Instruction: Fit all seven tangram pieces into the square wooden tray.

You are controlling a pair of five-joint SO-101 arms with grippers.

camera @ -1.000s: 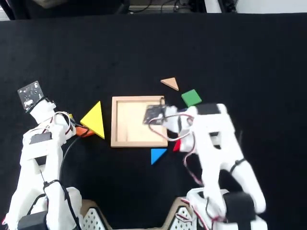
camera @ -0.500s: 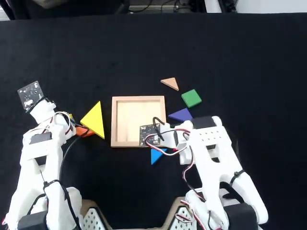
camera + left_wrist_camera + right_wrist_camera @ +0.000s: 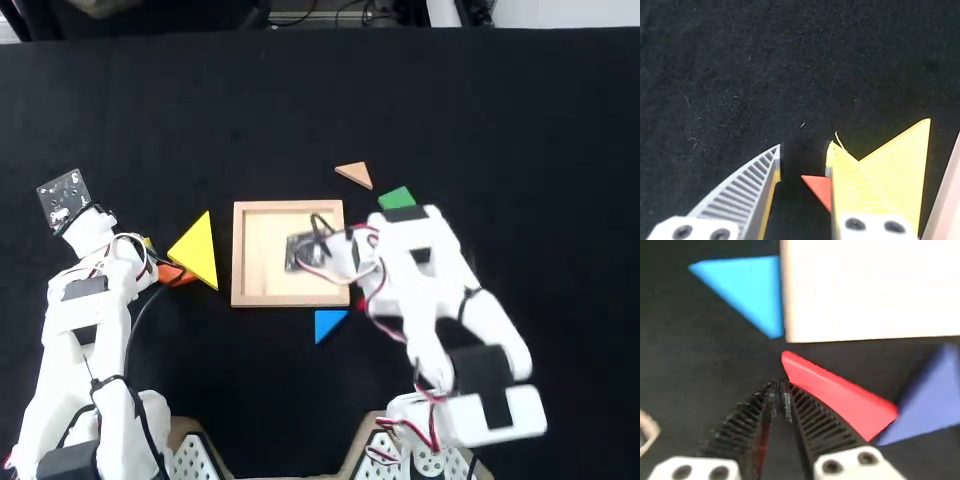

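Observation:
The square wooden tray [image 3: 262, 252] lies mid-table with nothing in the part that shows. My right arm reaches over its right edge. In the right wrist view my right gripper [image 3: 780, 390] is shut, its tips at the near corner of a red triangle [image 3: 840, 395] lying just outside the tray [image 3: 870, 290]. A blue triangle [image 3: 747, 285] and a purple piece [image 3: 930, 400] lie close by. My left gripper [image 3: 802, 155] stands open left of the tray, with an orange-red piece [image 3: 817, 187] between its fingers and the yellow triangle [image 3: 895, 165] beside it.
A tan triangle [image 3: 354, 174] and a green square [image 3: 397, 198] lie behind the tray's right corner. The blue triangle [image 3: 328, 323] sits in front of the tray, the yellow triangle [image 3: 197, 250] just off its left side. The black table is bare further back.
My right arm swung toward the tray's front edge, then back over its right side, now covering the purple piece. The left arm has stayed still.

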